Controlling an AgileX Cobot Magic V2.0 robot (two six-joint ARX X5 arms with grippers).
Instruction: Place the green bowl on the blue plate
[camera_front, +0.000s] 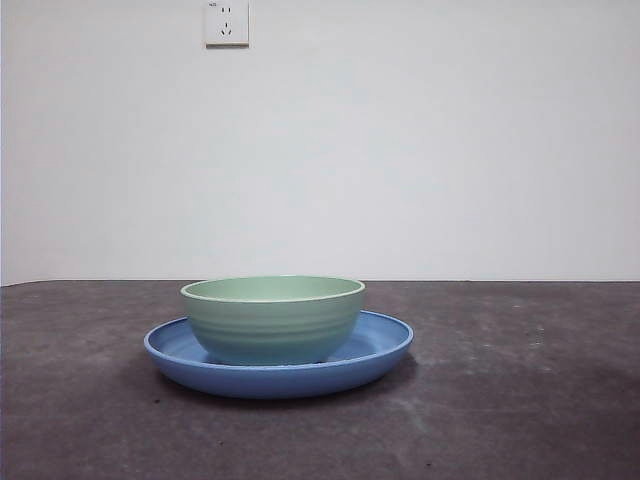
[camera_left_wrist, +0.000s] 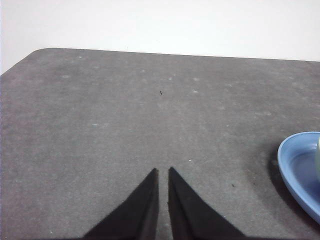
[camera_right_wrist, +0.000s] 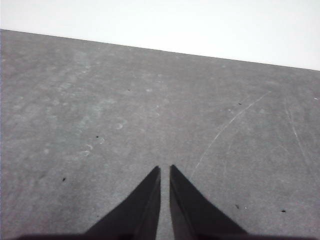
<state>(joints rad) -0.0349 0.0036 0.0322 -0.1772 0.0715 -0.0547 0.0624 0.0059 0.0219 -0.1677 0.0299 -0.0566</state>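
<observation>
The green bowl (camera_front: 273, 318) stands upright inside the blue plate (camera_front: 375, 350) on the dark table, near the middle of the front view. Neither arm shows in the front view. My left gripper (camera_left_wrist: 162, 172) is shut and empty above bare table, with the plate's rim (camera_left_wrist: 300, 170) off to one side and a sliver of the bowl (camera_left_wrist: 318, 160) at the frame's edge. My right gripper (camera_right_wrist: 164, 169) is shut and empty over bare table, with no task object in its view.
The dark grey table (camera_front: 520, 400) stretches around the plate. A white wall stands behind it with a power socket (camera_front: 227, 22) high up. The table's rounded far corner (camera_left_wrist: 37, 52) shows in the left wrist view.
</observation>
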